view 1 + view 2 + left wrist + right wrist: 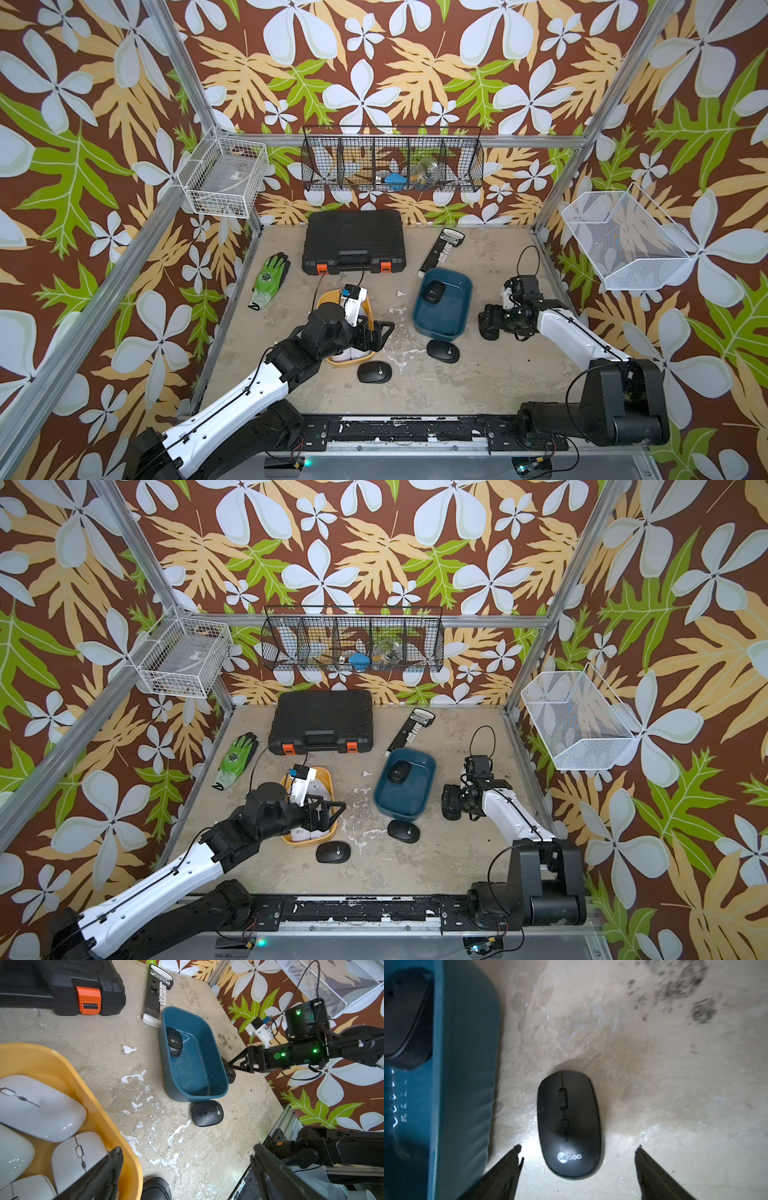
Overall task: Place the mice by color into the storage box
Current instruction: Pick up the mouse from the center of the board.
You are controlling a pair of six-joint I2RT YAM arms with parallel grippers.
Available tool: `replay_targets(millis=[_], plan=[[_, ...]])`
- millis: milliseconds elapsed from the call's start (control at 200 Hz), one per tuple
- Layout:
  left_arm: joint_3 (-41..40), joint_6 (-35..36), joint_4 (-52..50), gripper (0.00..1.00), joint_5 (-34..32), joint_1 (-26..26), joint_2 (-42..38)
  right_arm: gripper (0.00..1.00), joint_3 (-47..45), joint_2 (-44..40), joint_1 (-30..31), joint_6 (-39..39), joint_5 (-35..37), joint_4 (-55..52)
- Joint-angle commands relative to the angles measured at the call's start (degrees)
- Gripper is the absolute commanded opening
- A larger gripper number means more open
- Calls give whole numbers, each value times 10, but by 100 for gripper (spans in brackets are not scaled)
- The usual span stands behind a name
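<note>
A yellow box (116, 1118) holds several white mice (39, 1107). My left gripper (188, 1148) hangs open and empty over the box's right rim and the table beside it (384, 334). A blue box (461, 328) contains one black mouse (434, 291). Another black mouse (569, 1124) lies on the table to the right of the blue box. My right gripper (578, 1147) is open and straddles it, with a gap on both sides. Two more black mice lie loose: one at the blue box's near end (443, 350), one by the yellow box (374, 372).
A black tool case (354, 241) sits at the back, with a green glove (269, 276) to its left. A black-and-white remote-like device (440, 249) lies behind the blue box. Wire baskets (224, 178) hang on the walls.
</note>
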Motion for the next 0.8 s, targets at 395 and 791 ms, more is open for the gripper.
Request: replay_targets(millis=[395,791], plan=[[-8,-1,-1,100,-10,2,-13,78,37,103,40,-1,84,-14],[-3,10,-16,100,-17,2,-16,50,54,111,40,22,85,-3]])
